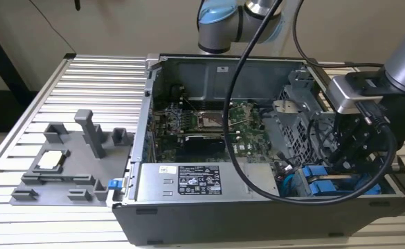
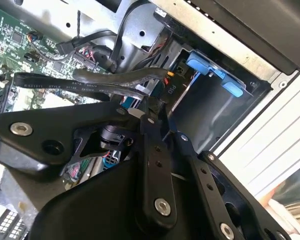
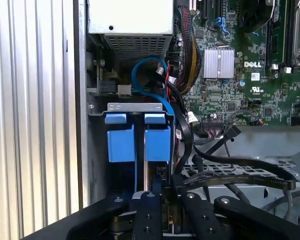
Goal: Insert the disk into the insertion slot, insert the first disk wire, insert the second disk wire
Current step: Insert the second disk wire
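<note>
In the exterior view my gripper (image 1: 339, 165) reaches down into the open computer case's near corner on that view's right. It is just above the insertion slot (image 1: 323, 180), a grey bay with blue tabs. Both wrist views show the black fingers (image 3: 149, 200) drawn close together on the dark plug of a disk wire (image 2: 166, 95), right at the bay's mouth. The slot's two blue tabs (image 3: 139, 142) stand side by side, with a thin blue wire (image 3: 145, 87) looping over them. The disk's silver body is hidden behind the blue plastic. My gripper (image 2: 151, 116) is opening on the plug.
A flat black ribbon cable (image 2: 85, 82) and bundled wires (image 3: 187, 75) crowd the space beside the bay. The silver power-supply box (image 1: 195, 179) lies along the case's near wall, and the motherboard (image 1: 209, 122) is behind it. A grey fixture (image 1: 71, 166) sits outside on the slatted table.
</note>
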Controlling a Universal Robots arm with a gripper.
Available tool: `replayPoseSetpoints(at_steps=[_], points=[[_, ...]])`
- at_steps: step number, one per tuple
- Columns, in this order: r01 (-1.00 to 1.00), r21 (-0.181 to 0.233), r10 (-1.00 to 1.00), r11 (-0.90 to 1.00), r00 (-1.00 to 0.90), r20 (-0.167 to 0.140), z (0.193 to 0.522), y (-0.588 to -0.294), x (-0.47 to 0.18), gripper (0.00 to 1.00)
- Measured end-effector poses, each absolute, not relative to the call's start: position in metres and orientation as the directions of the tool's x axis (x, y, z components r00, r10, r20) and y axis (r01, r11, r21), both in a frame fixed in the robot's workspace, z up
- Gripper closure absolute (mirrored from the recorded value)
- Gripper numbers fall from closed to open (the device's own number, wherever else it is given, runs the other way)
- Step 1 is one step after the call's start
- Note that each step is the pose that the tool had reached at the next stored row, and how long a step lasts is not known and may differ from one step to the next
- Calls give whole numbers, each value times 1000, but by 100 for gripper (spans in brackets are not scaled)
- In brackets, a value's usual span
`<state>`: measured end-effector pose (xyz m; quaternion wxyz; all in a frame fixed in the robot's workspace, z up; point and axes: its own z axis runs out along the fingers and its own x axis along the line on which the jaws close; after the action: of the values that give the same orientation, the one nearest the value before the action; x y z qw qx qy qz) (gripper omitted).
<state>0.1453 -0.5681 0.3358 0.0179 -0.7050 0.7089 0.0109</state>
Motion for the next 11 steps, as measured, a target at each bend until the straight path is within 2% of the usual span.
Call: replayPoseSetpoints(at_steps=[4, 11], points=[[-1000, -10, -999, 6, -5, -41, 340, -568, 145, 76], [-1000, -10, -999, 6, -5, -41, 371, -568, 145, 76]])
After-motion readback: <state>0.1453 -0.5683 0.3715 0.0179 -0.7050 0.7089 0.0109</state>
